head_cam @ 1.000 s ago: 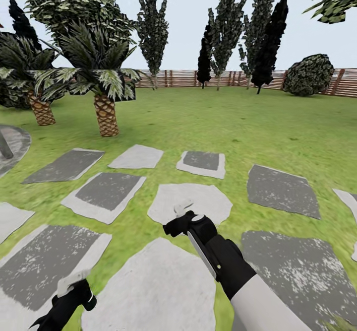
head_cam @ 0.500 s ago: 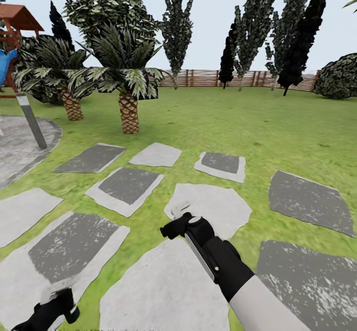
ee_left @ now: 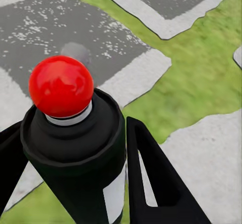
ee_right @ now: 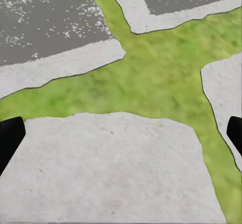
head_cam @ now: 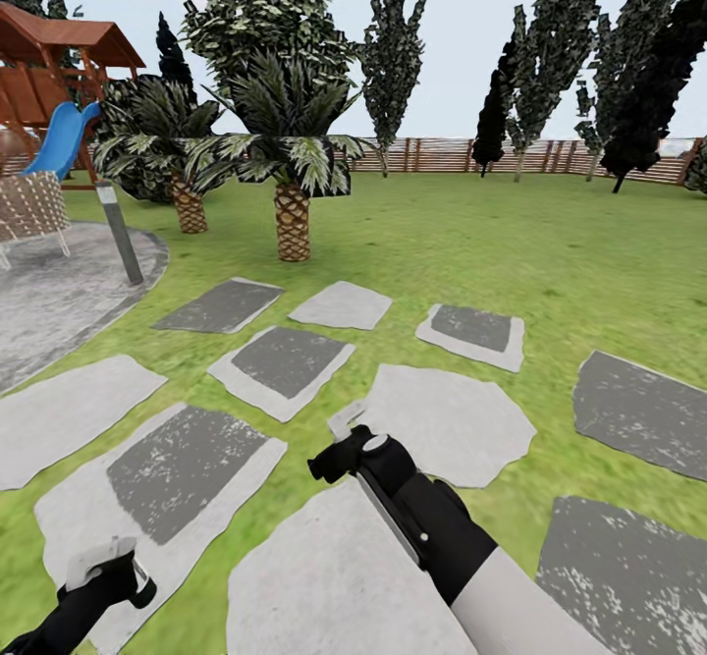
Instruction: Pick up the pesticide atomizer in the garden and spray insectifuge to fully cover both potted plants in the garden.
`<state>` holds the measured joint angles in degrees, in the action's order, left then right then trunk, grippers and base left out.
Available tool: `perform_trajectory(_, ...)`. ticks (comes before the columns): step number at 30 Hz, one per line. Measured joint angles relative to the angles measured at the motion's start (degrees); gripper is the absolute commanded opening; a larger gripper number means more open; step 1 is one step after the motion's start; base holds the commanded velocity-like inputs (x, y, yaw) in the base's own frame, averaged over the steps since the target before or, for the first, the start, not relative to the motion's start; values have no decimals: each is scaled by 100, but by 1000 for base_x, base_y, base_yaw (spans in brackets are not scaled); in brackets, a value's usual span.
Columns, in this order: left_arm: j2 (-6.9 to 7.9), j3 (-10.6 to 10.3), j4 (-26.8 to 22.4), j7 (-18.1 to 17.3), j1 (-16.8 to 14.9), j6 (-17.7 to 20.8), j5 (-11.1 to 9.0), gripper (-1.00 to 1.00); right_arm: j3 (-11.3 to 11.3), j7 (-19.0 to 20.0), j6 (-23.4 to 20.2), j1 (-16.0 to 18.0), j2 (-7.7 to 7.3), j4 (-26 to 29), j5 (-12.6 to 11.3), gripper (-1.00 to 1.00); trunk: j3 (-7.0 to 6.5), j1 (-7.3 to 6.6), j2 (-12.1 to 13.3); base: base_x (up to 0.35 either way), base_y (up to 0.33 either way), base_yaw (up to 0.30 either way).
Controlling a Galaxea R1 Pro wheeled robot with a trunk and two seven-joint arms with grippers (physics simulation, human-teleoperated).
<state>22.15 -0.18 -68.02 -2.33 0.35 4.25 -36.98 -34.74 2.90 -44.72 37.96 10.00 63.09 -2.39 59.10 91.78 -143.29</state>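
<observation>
Blank white label on pesticide atomizer (ee_left: 75, 148) in left claw (ee_left: 70, 148)

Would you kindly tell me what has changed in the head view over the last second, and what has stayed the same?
The whole scene slid rightward in the picture, so the camera turned left: the wooden playhouse, blue slide and grey bollard lamp came into view, while the round bush at the right left it. That is view motion, not moving things. The left gripper stays shut on the pesticide atomizer; the right gripper stays open and empty.
</observation>
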Motion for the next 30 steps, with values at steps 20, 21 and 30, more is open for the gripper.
perform_trajectory(20,-369,688,-304,15,927,-71,-112,-100,-365,-47,482,-115,0,616,-13,100,-1,0,0,82,300,204)
perform_trajectory(21,-432,756,-236,24,962,-102,-102,-100,-395,-55,579,-122,0,612,-11,100,-1,0,0,178,312,271)
perform_trajectory(30,-499,896,-247,25,1054,-166,-103,-100,-938,-456,836,-244,0,730,-7,100,-2,0,0,208,272,271)
